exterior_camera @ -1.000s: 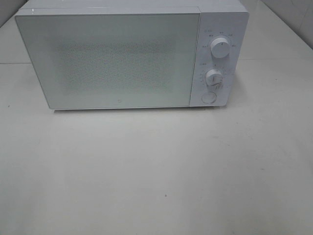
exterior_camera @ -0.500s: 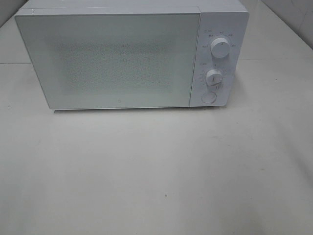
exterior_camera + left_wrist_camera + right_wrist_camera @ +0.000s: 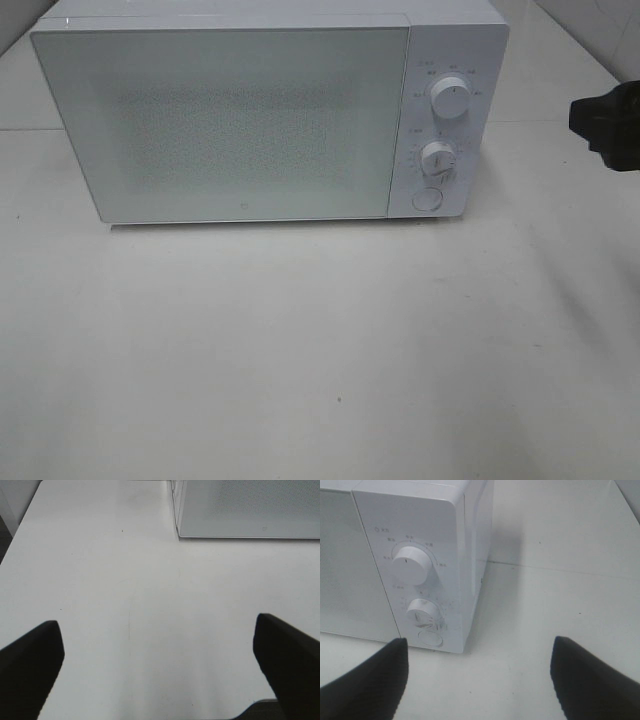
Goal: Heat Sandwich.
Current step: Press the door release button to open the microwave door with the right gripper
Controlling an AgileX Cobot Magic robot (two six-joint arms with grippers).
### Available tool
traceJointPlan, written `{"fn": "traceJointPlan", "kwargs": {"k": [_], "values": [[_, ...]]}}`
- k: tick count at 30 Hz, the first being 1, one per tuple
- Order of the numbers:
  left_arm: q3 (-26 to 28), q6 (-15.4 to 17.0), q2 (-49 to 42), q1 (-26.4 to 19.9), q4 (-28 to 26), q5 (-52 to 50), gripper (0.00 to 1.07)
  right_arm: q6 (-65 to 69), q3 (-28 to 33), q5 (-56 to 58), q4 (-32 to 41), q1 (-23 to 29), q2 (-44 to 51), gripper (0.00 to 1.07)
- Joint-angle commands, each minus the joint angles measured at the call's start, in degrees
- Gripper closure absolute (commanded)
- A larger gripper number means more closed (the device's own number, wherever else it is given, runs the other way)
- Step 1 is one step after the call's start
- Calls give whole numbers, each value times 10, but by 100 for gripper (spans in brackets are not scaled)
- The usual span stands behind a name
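Exterior high shows a boxy white microwave (image 3: 270, 115) with round knobs (image 3: 451, 99); left hand (image 3: 156, 622) and right hand (image 3: 480, 642) gape wide.

Nothing here is sharp enough to read. On the microwave's (image 3: 230, 120) control panel (image 3: 375, 587), small grey characters arc around the upper knob (image 3: 411, 565), and fine ticks with tiny figures ring the lower knob (image 3: 422, 612); all are blurred. A tiny grey logo mark (image 3: 248, 212) low on the door (image 3: 150, 60) is also illegible.

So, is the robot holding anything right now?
Nothing. The left gripper and right gripper both have open jaws with nothing between them.
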State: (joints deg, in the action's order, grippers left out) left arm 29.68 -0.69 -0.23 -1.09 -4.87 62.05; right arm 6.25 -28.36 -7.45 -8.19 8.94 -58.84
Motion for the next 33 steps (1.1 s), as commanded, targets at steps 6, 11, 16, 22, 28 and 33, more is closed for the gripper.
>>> {"fn": "traceJointPlan", "kwargs": {"k": [6, 11, 16, 22, 28, 33], "values": [[-1, 0, -9, -1, -5, -7, 9, 5, 59, -198, -2, -3, -71, 32], [-1, 0, -9, -1, -5, -7, 9, -25, 94, -298, 17, -2, -115, 32], [-1, 0, -9, -1, -5, -7, 9, -62, 120, -374, 62, -1, -154, 32], [-1, 0, -9, -1, -5, -7, 9, -107, 158, -490, 165, 36, -207, 32], [-1, 0, -9, -1, -5, -7, 9, -162, 169, -533, 279, 117, -254, 32], [-1, 0, -9, -1, -5, -7, 9, -166, 169, -587, 316, 173, -294, 32]]}}
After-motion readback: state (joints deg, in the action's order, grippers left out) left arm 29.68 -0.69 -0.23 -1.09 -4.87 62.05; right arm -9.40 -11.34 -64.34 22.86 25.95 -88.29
